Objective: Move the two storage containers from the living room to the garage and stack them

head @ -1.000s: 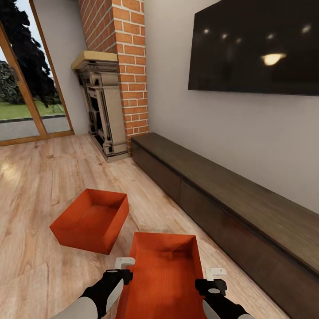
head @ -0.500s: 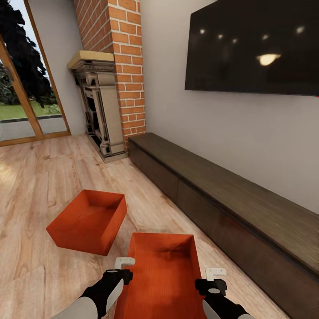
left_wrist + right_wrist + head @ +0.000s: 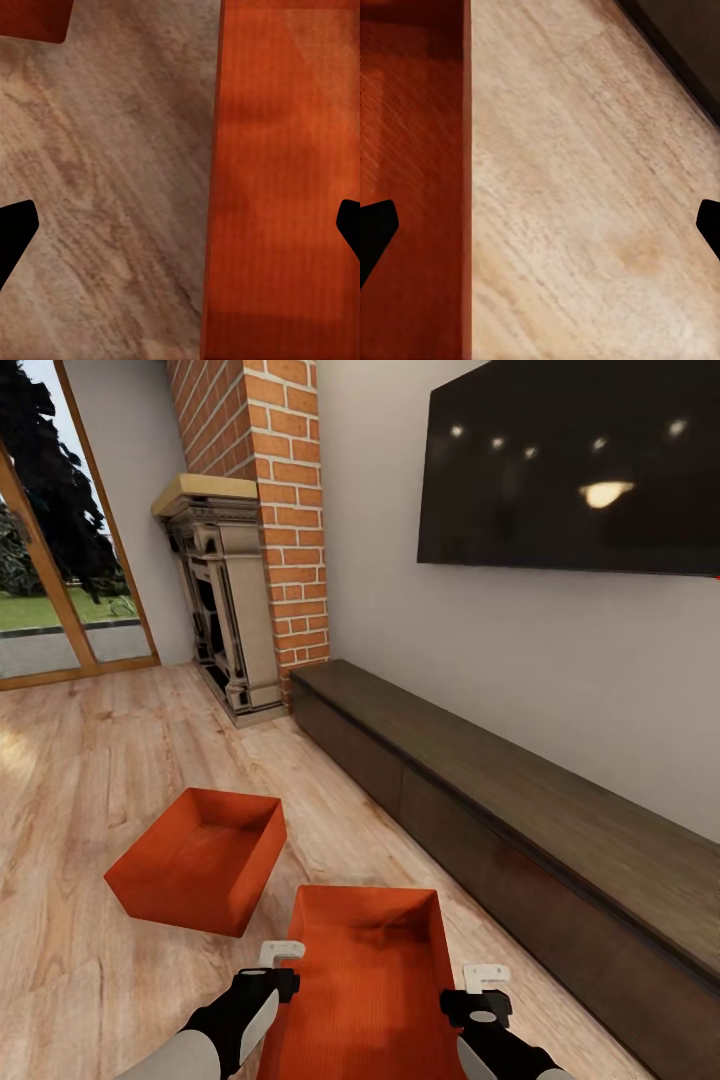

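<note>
I am in the living room. Two orange-red storage containers sit on the light wood planks: the far one [image 3: 195, 860] to the left, the near one [image 3: 365, 985] right below me between my arms. My left gripper [image 3: 282, 955] hovers open over the near container's left wall [image 3: 217, 187], one finger [image 3: 13, 225] above the planks and the other above the inside. Over the same container's right wall [image 3: 465, 187], my right gripper [image 3: 487, 977] is open too, its fingers [image 3: 375, 232] spread wide apart. Neither gripper holds anything. The garage and its floor are out of view.
A long low dark wood cabinet [image 3: 520, 810] runs along the right wall under a black TV [image 3: 570, 460]. A brick chimney [image 3: 275, 480] with a fireplace [image 3: 225, 610] stands ahead. Glass doors [image 3: 50, 590] are at the far left. Open plank floor [image 3: 90, 760] lies to the left.
The whole picture shifted slightly a second ago, so the camera moved a little; since then it is still. Both arms and both containers keep their places.
</note>
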### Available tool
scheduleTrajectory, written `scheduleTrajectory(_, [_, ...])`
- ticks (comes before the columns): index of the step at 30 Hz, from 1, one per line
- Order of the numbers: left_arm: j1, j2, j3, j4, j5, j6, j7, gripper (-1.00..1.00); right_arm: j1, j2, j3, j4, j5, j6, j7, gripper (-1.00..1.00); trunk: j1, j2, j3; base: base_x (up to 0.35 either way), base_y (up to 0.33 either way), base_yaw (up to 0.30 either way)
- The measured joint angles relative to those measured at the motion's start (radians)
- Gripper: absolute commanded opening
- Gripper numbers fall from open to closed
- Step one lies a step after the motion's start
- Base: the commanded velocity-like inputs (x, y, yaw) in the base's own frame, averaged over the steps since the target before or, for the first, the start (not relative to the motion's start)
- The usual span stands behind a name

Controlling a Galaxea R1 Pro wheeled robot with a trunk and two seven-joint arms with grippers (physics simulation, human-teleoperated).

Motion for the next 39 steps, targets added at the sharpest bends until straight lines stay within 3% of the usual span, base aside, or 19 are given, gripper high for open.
scheduleTrajectory(11, [0.000,0.000,0.000,0.002,-0.004,-0.001,0.000,1.00,0.000,0.005,0.001,0.000,-0.001,0.001,0.016,1.00,0.000,0.000,0.000,0.000,0.000,0.000])
scheduleTrajectory(18, [0.000,-0.001,0.000,0.003,-0.004,-0.001,0.000,1.00,0.000,0.032,0.002,0.002,-0.001,0.001,0.017,1.00,0.000,0.000,0.000,0.000,0.000,0.000])
scheduleTrajectory(39, [0.000,-0.003,0.003,0.002,-0.006,0.000,0.001,1.00,0.000,0.034,0.003,0.002,0.002,0.001,0.017,1.00,0.000,0.000,0.000,0.000,0.000,0.000])
